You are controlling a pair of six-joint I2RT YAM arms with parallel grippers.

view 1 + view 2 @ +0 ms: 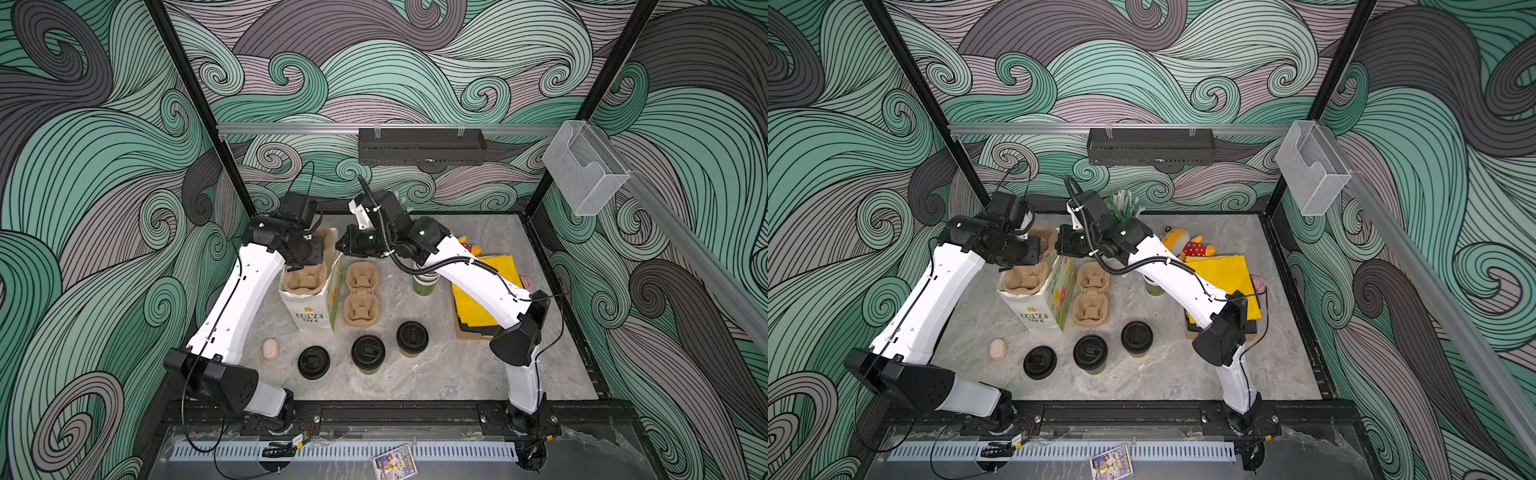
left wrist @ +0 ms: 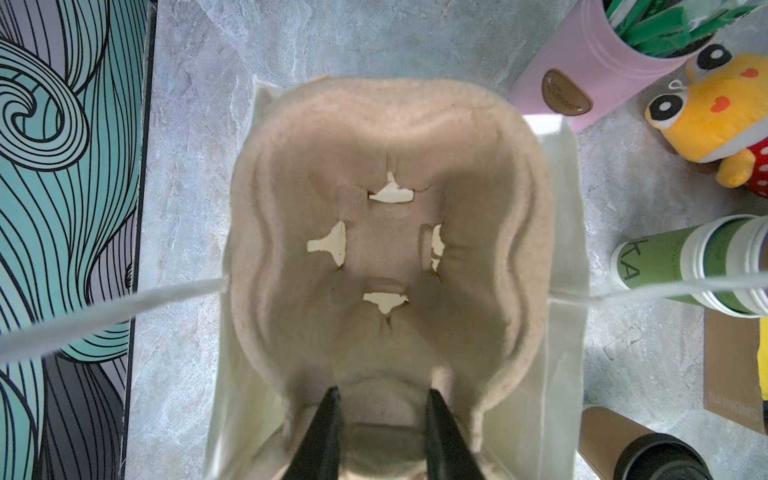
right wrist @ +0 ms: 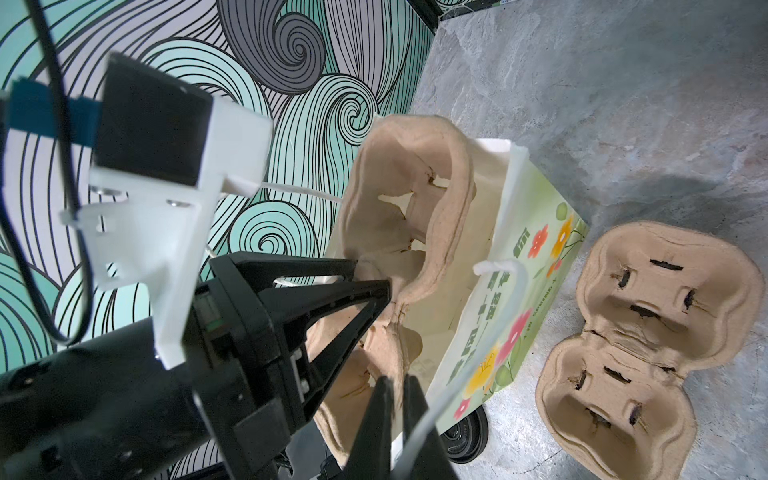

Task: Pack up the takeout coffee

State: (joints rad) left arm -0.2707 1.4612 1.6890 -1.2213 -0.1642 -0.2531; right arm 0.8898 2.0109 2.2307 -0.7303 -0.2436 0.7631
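The takeout coffee stands near the table's front: a green cup (image 1: 368,352) (image 1: 1090,352) and a brown cup (image 1: 412,337) (image 1: 1136,336) (image 2: 615,436), each under a black lid. Behind them a white flowered paper bag (image 1: 309,318) (image 1: 1034,318) (image 3: 532,266) holds a tan pulp cup carrier (image 1: 305,280) (image 2: 382,145) (image 3: 415,166), tilted, with its far half above the rim. My left gripper (image 1: 305,266) (image 2: 384,399) (image 3: 372,276) is at the bag's mouth, shut on the carrier's middle ridge. My right gripper (image 1: 338,245) (image 3: 397,395) is pinched shut on the bag's rim, beside a cord handle.
A second carrier (image 1: 361,297) (image 3: 648,324) lies right of the bag. A loose black lid (image 1: 313,362) and a pink egg shape (image 1: 270,348) sit front left. Stacked lidless cups (image 1: 424,282), yellow sheets (image 1: 482,299), a plush toy (image 1: 1187,245) and a pink straw holder (image 2: 602,62) fill the right and back.
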